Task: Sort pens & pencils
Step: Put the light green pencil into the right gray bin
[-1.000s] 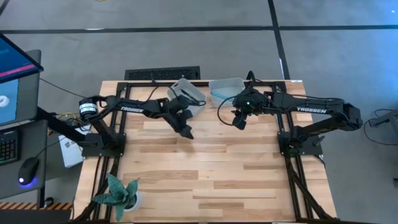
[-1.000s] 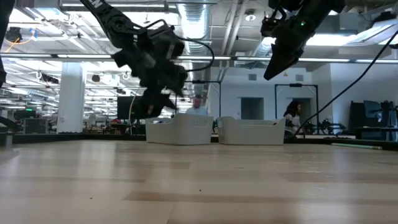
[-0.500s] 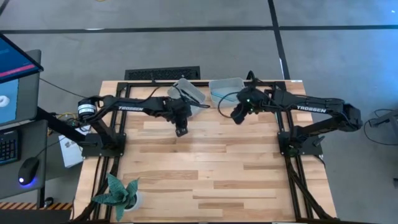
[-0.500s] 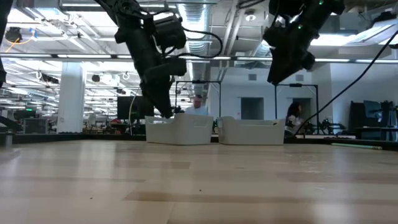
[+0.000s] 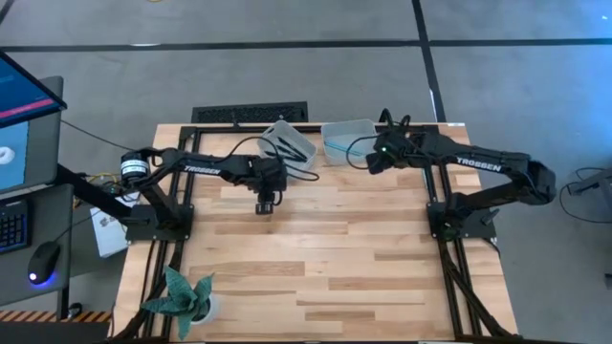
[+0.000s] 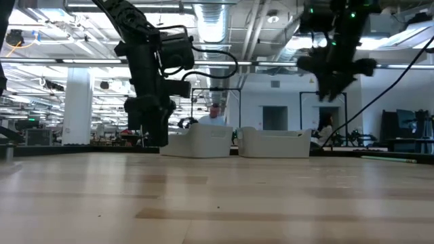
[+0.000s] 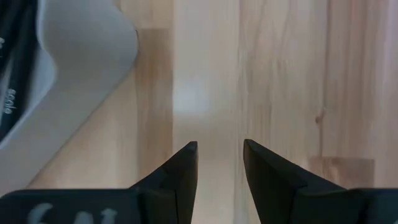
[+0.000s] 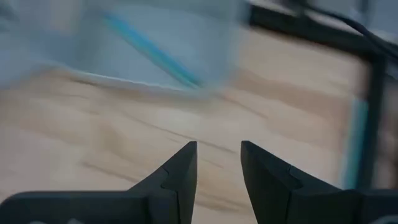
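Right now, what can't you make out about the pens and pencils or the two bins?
- Black sticks in the left bin: high view too small to count; left wrist view cuts them off at its edge.
- Teal stick in the right bin: right wrist view blurred; number unclear.
- Low view: bin walls hide all contents.

Two bins, two grippers, one plant, and a few writing sticks.
There are two pale bins, the left bin (image 5: pixel 274 133) and the right bin (image 5: pixel 346 124). The black sticks (image 5: pixel 293 148) seem to number three, though they overlap. At least two teal-blue sticks show. The left gripper (image 5: pixel 264 204) and right gripper (image 5: pixel 371 164) make two, and there is one potted plant (image 5: pixel 186 294).
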Robot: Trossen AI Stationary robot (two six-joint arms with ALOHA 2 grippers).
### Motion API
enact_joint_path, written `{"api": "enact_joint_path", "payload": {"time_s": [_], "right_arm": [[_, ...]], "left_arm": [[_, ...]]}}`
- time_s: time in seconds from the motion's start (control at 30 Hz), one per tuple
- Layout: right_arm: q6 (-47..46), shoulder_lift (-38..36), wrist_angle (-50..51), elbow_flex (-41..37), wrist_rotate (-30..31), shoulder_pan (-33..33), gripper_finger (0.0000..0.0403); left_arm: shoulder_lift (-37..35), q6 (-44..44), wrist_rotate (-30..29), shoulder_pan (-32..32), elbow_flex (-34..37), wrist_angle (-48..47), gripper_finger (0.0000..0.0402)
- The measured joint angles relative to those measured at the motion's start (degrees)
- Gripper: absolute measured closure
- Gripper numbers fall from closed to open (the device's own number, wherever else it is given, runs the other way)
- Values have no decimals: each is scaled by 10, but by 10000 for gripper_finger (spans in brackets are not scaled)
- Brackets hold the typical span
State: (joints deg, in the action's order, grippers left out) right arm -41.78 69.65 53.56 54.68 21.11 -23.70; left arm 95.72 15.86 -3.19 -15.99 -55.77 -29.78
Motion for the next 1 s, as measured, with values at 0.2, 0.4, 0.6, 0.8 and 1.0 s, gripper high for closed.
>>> {"api": "enact_joint_path", "payload": {"time_s": [0.2,0.4,0.6,0.8,1.0], "right_arm": [[-37,0,97,0,0,-49,257],[-38,0,103,0,-29,-74,257],[-38,0,100,0,-60,-79,257],[-46,0,105,0,-65,-56,257],[-133,0,148,-16,-94,-35,257]], "left_arm": [[0,3,-6,0,0,38,280],[0,5,-6,0,0,42,280],[0,10,-5,0,0,42,280],[0,32,-14,-2,0,43,280],[0,44,-27,-20,0,72,280]]}}
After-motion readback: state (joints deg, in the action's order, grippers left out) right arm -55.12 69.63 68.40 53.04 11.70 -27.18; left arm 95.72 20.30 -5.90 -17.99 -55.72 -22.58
